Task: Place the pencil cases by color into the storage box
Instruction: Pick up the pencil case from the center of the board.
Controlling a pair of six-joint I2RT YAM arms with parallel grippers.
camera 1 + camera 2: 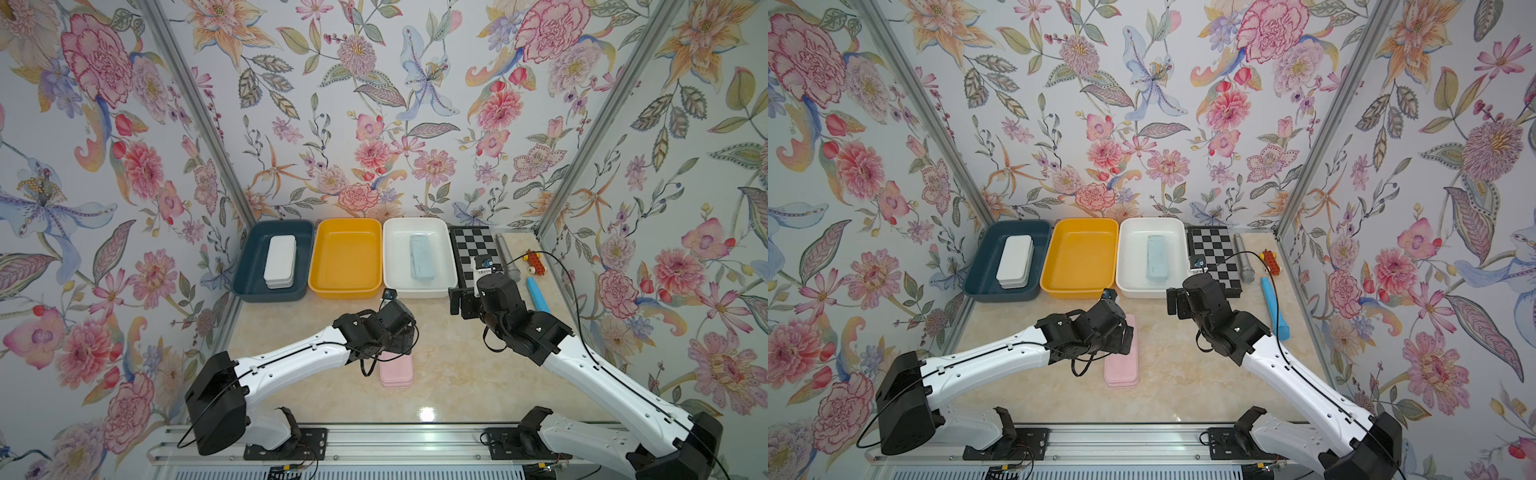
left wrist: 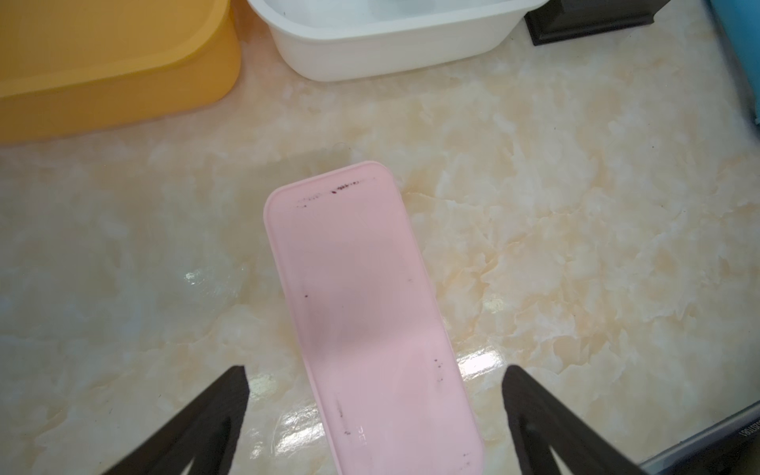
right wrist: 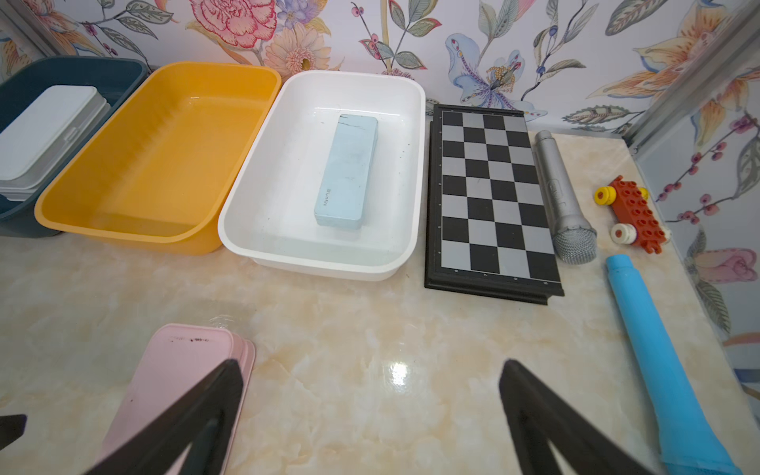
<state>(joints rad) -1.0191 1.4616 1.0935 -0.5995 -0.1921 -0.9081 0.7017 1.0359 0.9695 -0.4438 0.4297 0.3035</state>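
Observation:
A stack of pink pencil cases (image 1: 397,372) (image 1: 1121,368) lies on the marble table in front of the boxes. My left gripper (image 2: 374,370) hangs open over it, its fingers on either side of the top pink case (image 2: 362,296) and clear of its edges. White pencil cases (image 1: 280,262) (image 3: 45,131) are stacked in the dark blue storage box (image 1: 249,266). A light blue pencil case (image 1: 422,257) (image 3: 347,168) lies in the white box (image 1: 395,257). The yellow box (image 1: 345,257) holds nothing. My right gripper (image 3: 371,364) is open and empty over bare table, right of the pink stack (image 3: 181,378).
To the right of the white box lies a black-and-white chessboard (image 1: 473,249). Beyond it are a grey microphone (image 1: 509,259), a red toy brick car (image 1: 536,264) and a bright blue stick (image 1: 538,295). Flowered walls close in the table on three sides.

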